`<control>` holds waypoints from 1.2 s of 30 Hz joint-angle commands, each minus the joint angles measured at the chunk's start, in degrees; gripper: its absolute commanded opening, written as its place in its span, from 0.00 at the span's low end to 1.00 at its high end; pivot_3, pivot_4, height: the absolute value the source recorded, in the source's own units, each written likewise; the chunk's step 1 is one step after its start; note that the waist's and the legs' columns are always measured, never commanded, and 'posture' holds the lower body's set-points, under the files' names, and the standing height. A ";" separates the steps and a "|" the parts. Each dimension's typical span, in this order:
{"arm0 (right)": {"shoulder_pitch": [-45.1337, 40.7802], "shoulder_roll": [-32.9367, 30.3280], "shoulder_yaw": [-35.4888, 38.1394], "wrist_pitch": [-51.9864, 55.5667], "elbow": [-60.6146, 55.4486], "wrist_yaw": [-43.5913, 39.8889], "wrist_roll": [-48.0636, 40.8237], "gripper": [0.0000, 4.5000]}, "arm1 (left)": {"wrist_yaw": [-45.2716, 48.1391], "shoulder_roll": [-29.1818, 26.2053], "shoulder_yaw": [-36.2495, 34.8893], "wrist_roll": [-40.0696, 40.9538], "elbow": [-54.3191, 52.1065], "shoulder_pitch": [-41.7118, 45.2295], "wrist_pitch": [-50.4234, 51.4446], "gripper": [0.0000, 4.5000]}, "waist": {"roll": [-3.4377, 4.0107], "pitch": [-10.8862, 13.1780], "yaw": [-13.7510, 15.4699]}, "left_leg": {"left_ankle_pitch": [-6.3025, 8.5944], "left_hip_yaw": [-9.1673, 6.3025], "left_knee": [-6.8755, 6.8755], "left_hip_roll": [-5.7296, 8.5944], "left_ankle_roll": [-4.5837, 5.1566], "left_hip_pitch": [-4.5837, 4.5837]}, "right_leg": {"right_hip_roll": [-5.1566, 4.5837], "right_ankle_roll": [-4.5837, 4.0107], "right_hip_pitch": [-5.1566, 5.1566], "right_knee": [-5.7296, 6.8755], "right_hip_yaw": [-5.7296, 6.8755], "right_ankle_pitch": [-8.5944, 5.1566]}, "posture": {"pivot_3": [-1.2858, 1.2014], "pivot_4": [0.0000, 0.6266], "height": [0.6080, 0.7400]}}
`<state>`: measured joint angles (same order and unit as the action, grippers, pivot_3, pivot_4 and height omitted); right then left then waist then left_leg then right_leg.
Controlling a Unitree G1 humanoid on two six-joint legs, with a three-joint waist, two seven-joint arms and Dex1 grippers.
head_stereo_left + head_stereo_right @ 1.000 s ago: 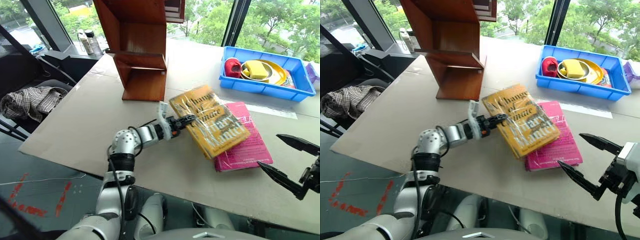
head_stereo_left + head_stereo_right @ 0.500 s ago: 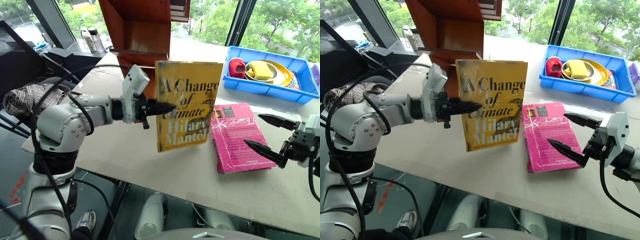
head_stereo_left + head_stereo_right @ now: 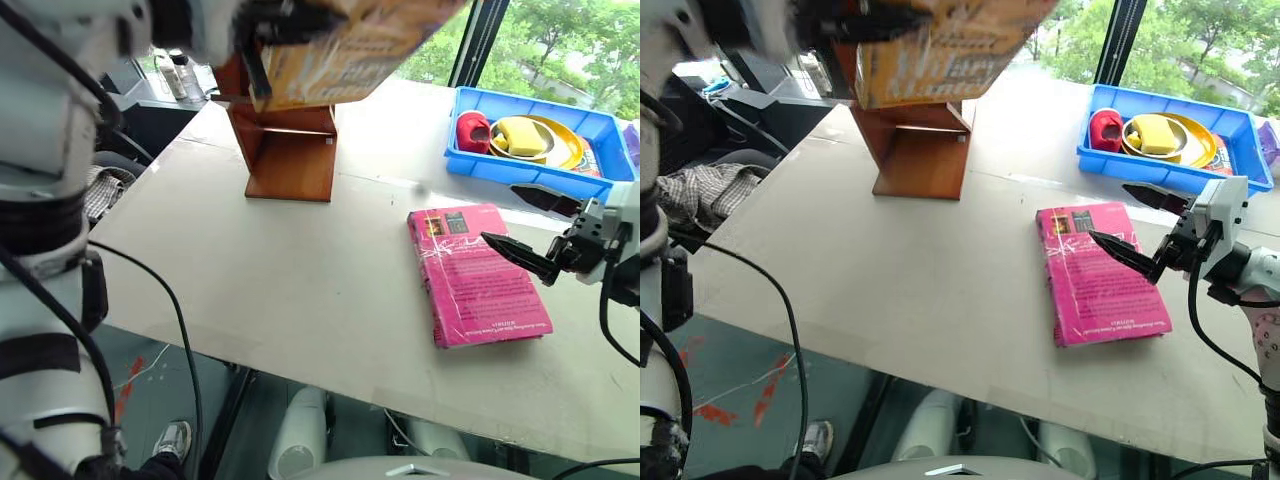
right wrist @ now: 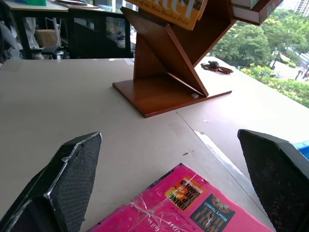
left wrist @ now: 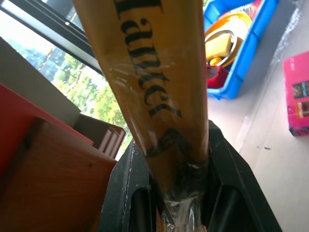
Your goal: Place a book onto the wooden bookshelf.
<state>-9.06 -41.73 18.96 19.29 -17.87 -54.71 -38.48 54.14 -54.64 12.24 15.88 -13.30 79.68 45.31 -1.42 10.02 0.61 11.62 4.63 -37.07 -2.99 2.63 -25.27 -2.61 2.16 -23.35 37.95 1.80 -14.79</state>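
Left eye view: the left pincer (image 3: 262, 40) is raised at about 11 o'clock in the frame, clenched on the yellow-orange book (image 3: 340, 45), which hangs in the air tilted, in front of the wooden bookshelf (image 3: 290, 150) and above its lowest shelf. Left wrist view confirms the grip: both black fingers (image 5: 128, 193) press on the plastic-wrapped edge of the book, with the shelf's reddish-brown panels just beside it. The bookshelf stands on the pale tabletop (image 3: 280, 280) at about 12 o'clock. At roughly 3 o'clock the right pincer (image 3: 535, 235) hovers with its fingers spread wide, grasping nothing, its tips over the far end of a magenta-pink book (image 3: 475, 275) that lies flat on the tabletop. Right wrist view shows that pink cover between and below the two spread fingers (image 4: 67, 179). Past the pink book, at about 2 o'clock, sits a blue plastic tray (image 3: 470, 160) holding a yellow plate (image 3: 560, 145), a yellow block (image 3: 522, 135) and a red item (image 3: 472, 130).
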 commanded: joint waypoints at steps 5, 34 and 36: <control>-3.66 1.02 -1.35 -3.41 2.34 -1.23 0.91 1.00 | 6.77 -5.18 5.84 -14.68 9.79 3.45 -20.69 0.11 | 0.13 0.02 -0.20 | -0.01 0.11 -0.02 -0.02 -0.02 0.02 | 0.21 -0.05 -0.12 0.09 -0.16 0.03 | 0.52 0.24 1.00; 1.09 -0.84 4.63 -2.85 -2.75 0.61 -1.85 1.00 | 7.22 9.87 14.64 -45.38 53.98 3.81 -46.18 0.70 | 0.34 -0.11 -1.71 | 0.02 0.60 -0.31 -0.29 0.04 0.62 | 0.66 -0.15 -0.30 1.02 -1.13 0.12 | 0.52 0.24 1.00; 2.00 -1.22 5.54 -2.40 -3.69 1.02 -2.39 1.00 | 11.23 7.98 10.12 -40.94 47.05 1.42 -43.13 0.92 | 0.34 -0.11 -1.79 | 0.02 0.68 -0.29 -0.29 0.03 0.60 | 0.65 -0.19 -0.30 0.97 -1.18 0.13 | 0.52 0.24 1.00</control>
<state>-7.06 -42.07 21.79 16.93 -19.46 -54.36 -39.60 61.71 -45.47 24.56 -27.82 37.10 82.46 0.61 -1.08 9.91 -1.18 11.64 5.39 -37.31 -3.29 2.66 -24.68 -1.97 1.84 -23.73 38.90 0.48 -14.59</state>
